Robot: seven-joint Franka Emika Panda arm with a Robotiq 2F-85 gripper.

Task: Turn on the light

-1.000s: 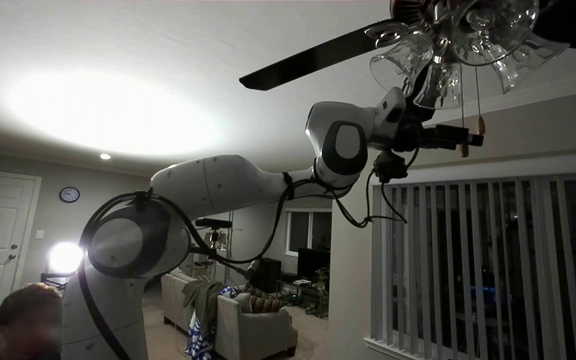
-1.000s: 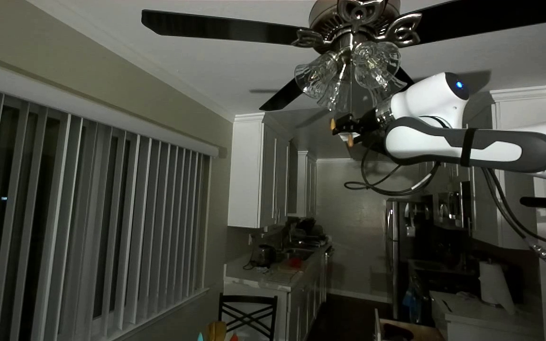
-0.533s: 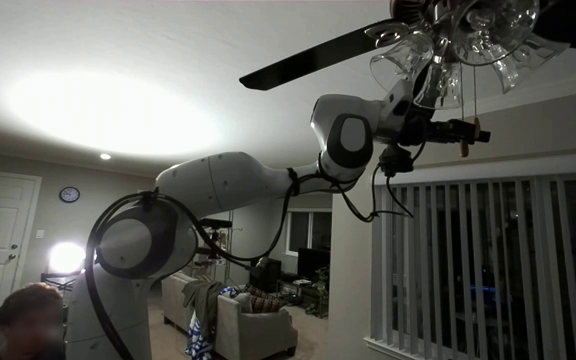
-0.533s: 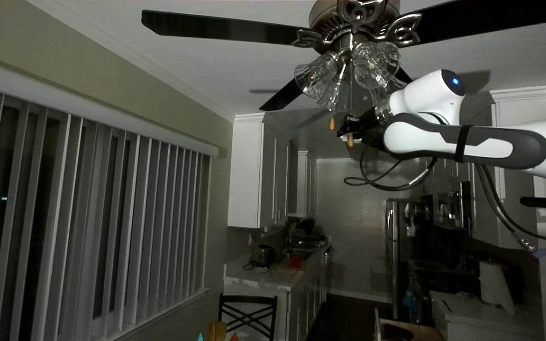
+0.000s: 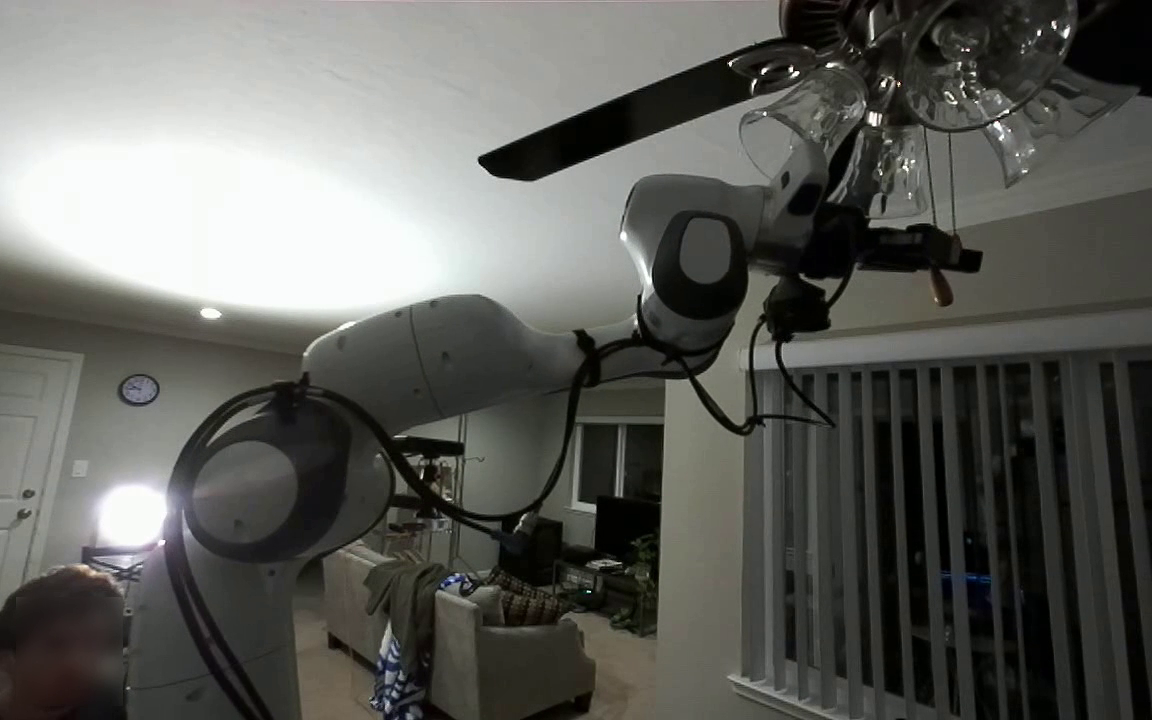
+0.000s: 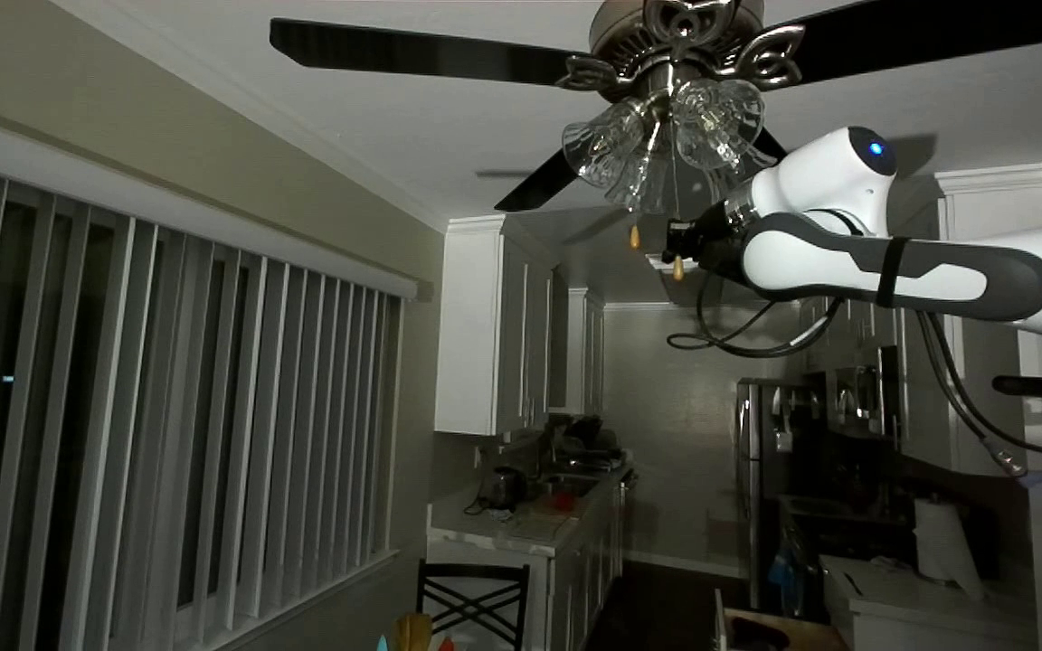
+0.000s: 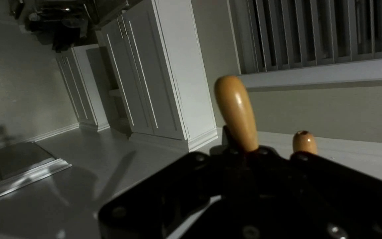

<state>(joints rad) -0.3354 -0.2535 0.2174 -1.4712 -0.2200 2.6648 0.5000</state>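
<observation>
The light, a fan fixture with clear glass shades, hangs from the ceiling with its bulbs unlit in both exterior views. Two pull chains hang beneath it, each ending in a wooden knob. My gripper is shut at the top of the nearer wooden knob, which sticks out from between the fingertips; the chain there is hidden by the fingers. In an exterior view this knob leans below the gripper. The farther knob hangs free beside the right finger, also seen as a knob left of the gripper.
Dark fan blades spread out above the arm, and the glass shades sit close over the wrist. Vertical blinds cover a window. White cabinets stand behind. A person is near the arm's base.
The gripper has gone from open to shut at the knob's top and risen slightly. The knob and chain, straight before, now lean, shifted a little with the gripper.
</observation>
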